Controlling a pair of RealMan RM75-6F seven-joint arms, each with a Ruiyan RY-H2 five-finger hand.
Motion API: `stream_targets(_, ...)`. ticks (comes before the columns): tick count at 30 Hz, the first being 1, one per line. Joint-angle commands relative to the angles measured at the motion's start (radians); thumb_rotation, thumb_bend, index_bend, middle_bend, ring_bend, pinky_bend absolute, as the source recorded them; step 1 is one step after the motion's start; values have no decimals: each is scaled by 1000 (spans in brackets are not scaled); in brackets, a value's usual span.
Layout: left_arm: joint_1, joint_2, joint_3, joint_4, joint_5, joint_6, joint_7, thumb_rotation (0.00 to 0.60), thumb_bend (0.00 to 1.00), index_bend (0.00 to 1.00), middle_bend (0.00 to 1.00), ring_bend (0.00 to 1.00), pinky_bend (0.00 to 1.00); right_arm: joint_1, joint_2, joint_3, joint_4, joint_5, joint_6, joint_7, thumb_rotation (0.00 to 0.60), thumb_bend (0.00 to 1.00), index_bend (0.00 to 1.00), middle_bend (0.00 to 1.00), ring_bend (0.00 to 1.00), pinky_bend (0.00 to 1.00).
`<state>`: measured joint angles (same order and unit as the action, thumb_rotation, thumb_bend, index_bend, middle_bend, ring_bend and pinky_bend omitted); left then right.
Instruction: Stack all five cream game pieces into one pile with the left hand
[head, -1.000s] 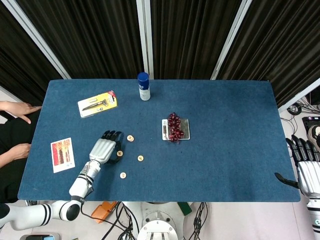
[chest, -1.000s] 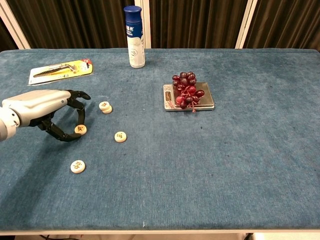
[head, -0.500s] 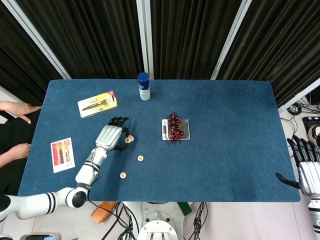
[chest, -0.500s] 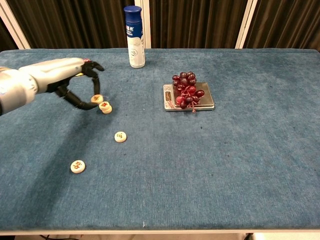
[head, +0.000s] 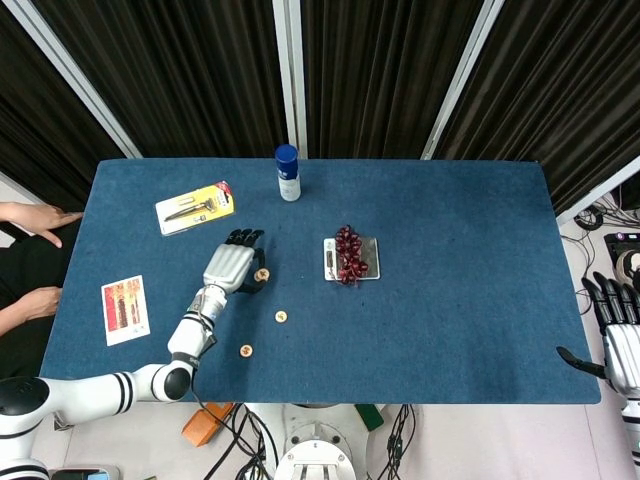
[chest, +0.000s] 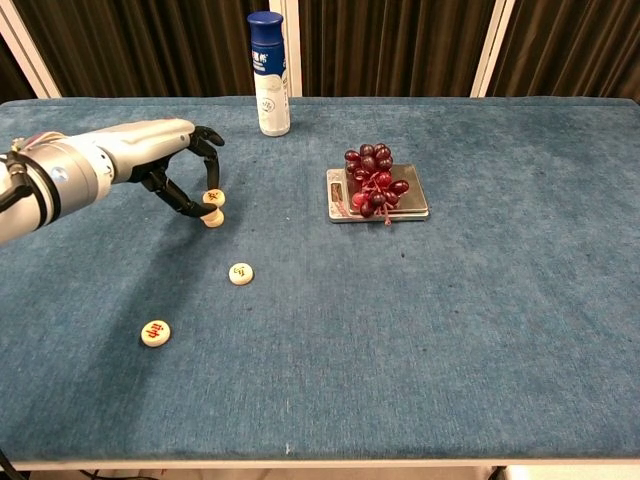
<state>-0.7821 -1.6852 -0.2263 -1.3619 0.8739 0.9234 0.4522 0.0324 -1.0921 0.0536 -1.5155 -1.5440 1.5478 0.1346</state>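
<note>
- Left hand (chest: 175, 165) is pinching a cream game piece (chest: 213, 198) right over the small pile (chest: 212, 218), whether they touch I can't tell.
- Two more pieces lie loose on the blue tabletop (chest: 420, 320): one (chest: 240, 273) nearby, another (chest: 155, 332) closer to the front edge.
- Right hand (head: 618, 335) is off the tabletop's right end, fingers spread, holding nothing.

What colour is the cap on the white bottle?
Dark blue cap on the white cylindrical bottle; clearest in chest view.

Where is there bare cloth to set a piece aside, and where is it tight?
Bare cloth lies right of the scale with grapes to the table's far edge, and along the near edge right of the two loose pieces. It is tight at the pile, where the left hand holds a piece.
</note>
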Motion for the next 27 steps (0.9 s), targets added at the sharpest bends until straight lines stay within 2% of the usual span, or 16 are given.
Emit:
stream_targets(1, -2, 0, 4, 4, -9, 2, 5, 584, 337, 519, 46, 0, 0, 0, -1, 0, 1, 0, 1, 2, 600, 174, 0, 54, 0, 29)
stream_targets(27, -19, -5, 24, 17, -51, -1, 23, 580, 303, 472, 45, 0, 0, 2, -3, 1, 8, 5, -10, 7, 600, 175, 0, 54, 0, 28)
